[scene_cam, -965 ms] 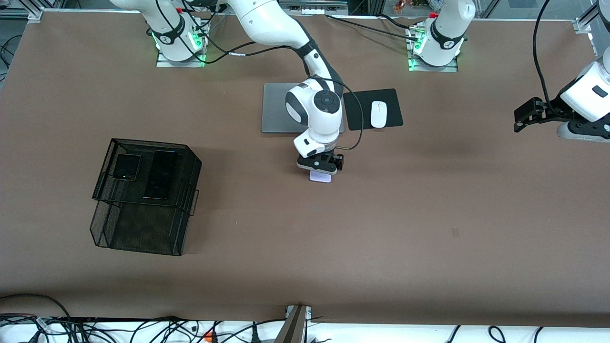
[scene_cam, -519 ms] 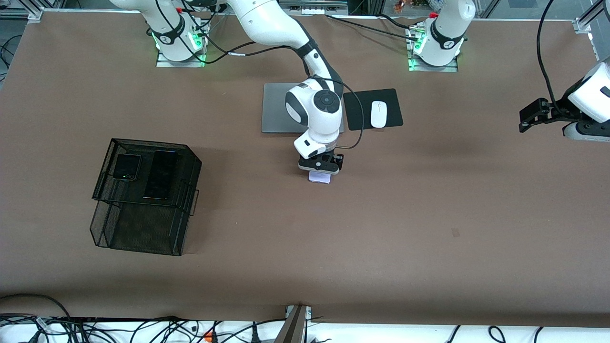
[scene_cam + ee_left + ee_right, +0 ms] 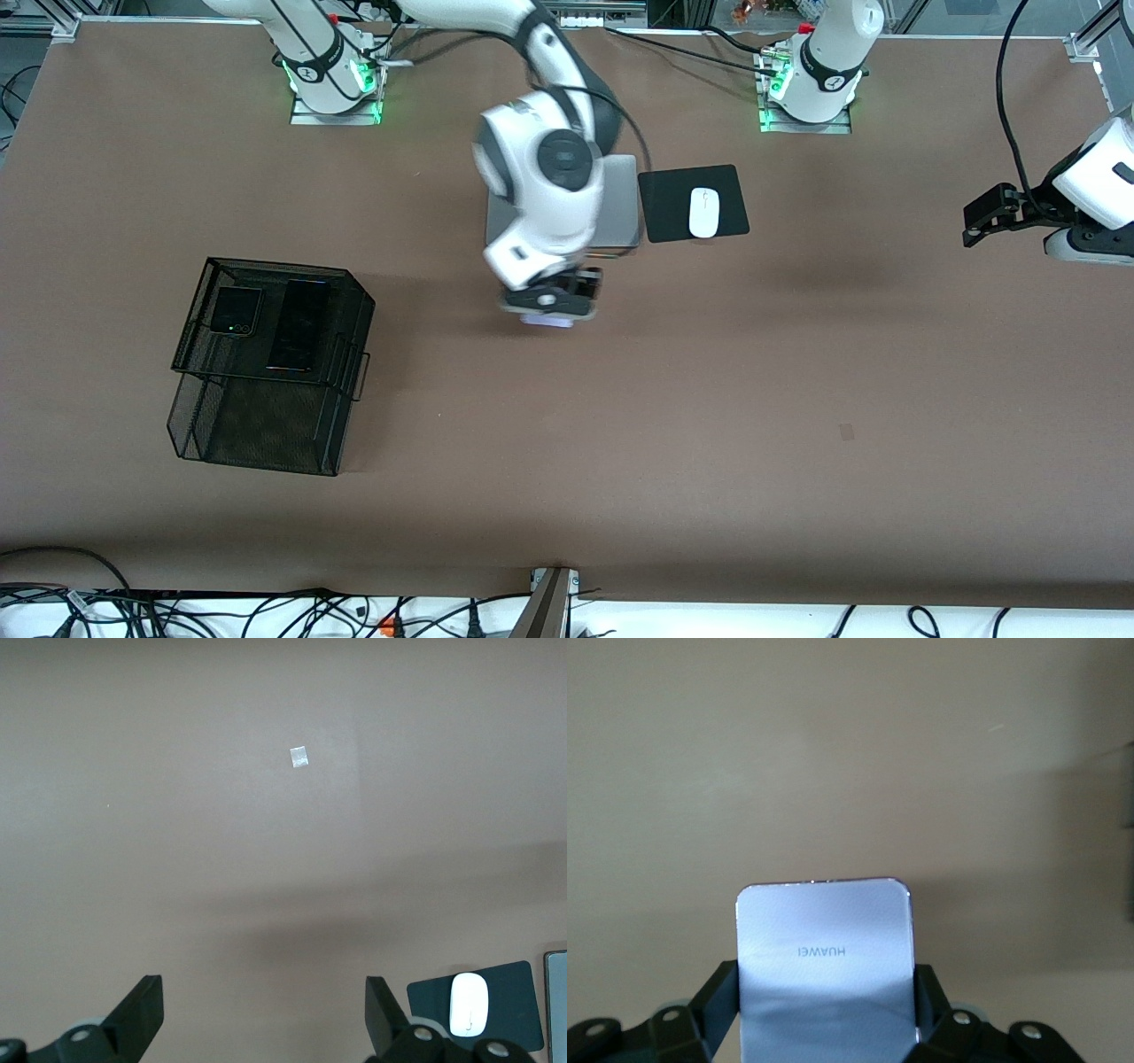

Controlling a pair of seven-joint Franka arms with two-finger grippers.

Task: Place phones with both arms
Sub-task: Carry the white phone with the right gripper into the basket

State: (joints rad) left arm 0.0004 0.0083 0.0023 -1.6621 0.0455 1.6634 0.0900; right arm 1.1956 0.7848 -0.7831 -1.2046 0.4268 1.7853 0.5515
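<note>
Saw the flip phone and long phone in the mesh basket, gripped the pale phone tight in the right gripper, up beside the laptop, needed a slow, flat carry over, and left the wide-open, empty left gripper waiting well apart from the basket.

Table: basket, laptop, mousepad

Lilac phone lifted off the table

The right gripper, clamped on the pale lilac-white phone, has risen and swung toward the right arm's end (partly covering the laptop now); the left gripper stayed put.
</note>
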